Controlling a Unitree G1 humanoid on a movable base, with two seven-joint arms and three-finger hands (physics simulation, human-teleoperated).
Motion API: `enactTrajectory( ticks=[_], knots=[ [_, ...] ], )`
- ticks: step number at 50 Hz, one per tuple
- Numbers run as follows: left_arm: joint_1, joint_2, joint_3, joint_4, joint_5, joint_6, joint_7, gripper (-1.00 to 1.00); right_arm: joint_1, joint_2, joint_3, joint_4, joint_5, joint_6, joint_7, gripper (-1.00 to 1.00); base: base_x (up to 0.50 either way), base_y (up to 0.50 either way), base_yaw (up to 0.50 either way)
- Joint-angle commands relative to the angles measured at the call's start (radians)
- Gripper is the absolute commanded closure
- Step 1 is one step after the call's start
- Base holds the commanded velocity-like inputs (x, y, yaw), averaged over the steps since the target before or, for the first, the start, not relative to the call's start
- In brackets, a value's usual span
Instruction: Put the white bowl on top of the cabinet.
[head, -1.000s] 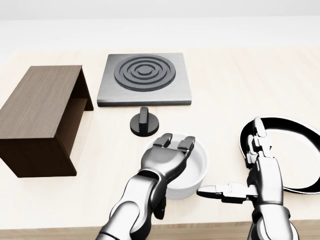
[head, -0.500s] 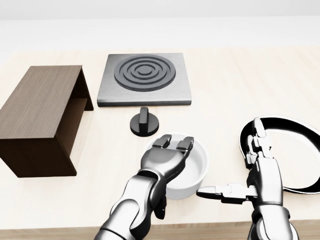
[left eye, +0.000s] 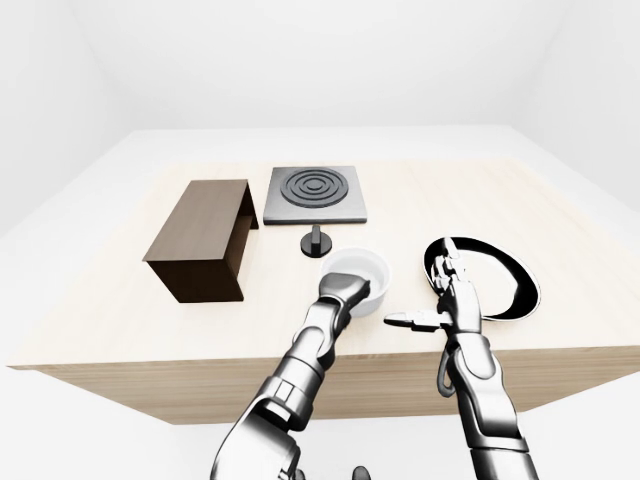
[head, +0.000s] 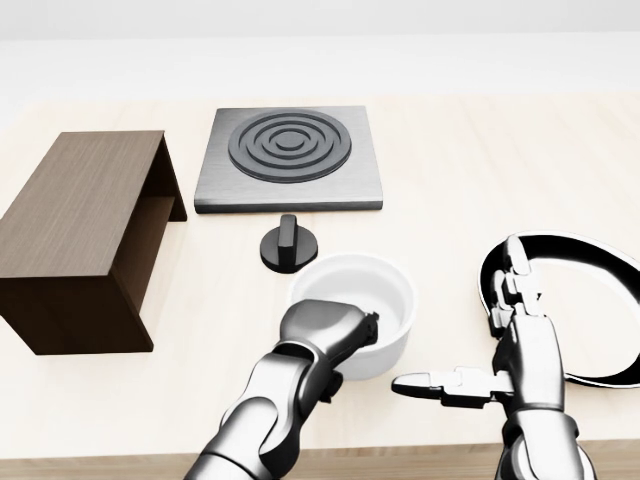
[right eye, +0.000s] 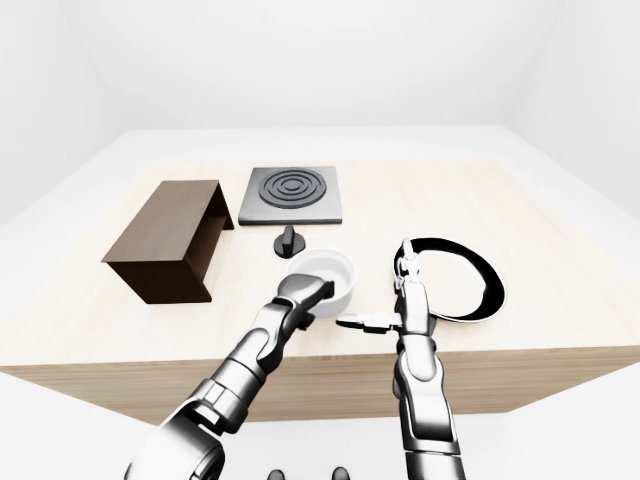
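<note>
The white bowl (head: 375, 290) sits low in the middle of the head view, just below the black knob (head: 288, 246). My left hand (head: 350, 332) is shut on the bowl's near rim, knuckles outside and a fingertip hooked inside. My right hand (head: 470, 330) stands open to the right of the bowl and apart from it, thumb pointing left and fingers upright. The dark wooden cabinet (head: 85, 200) lies at the left, its flat top bare and its open side facing right.
A grey hob plate (head: 290, 155) with black rings lies above the knob. A white pan with a black rim (head: 600, 265) rests at the right, behind my right hand. The wooden table's near edge (head: 120, 465) runs along the bottom of the head view.
My left hand's fingers, stretched over the bowl before, have curled shut on its near rim. The bowl now shows a little higher in the head view. The right hand has barely moved.
</note>
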Motion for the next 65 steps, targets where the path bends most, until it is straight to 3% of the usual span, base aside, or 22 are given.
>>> enactTrajectory(
  ticks=[1,23,43,55,65],
  knots=[
    [-0.006,0.001,0.001,0.007,-0.008,0.0,0.017,1.0,-0.003,0.0,0.001,0.003,-0.001,0.0,-0.001,-1.0,0.0,0.0,0.0],
    [-0.017,0.01,0.003,0.019,0.017,0.0,0.026,1.0,-0.008,0.001,0.009,0.017,-0.008,-0.006,-0.004,-1.0,0.0,0.0,0.0],
    [0.032,0.029,0.005,-0.16,0.097,0.0,-0.079,1.0,0.002,0.004,0.012,0.013,-0.014,-0.013,-0.002,-1.0,0.0,0.0,0.0],
    [0.02,0.024,0.015,-0.161,0.072,0.0,-0.06,1.0,0.007,0.004,0.006,0.0,-0.008,-0.008,0.0,-1.0,0.0,0.0,0.0],
    [0.05,0.036,0.011,-0.297,0.111,0.0,-0.146,1.0,0.013,0.008,0.018,-0.002,-0.019,-0.013,-0.001,-1.0,0.0,0.0,0.0]
  ],
)
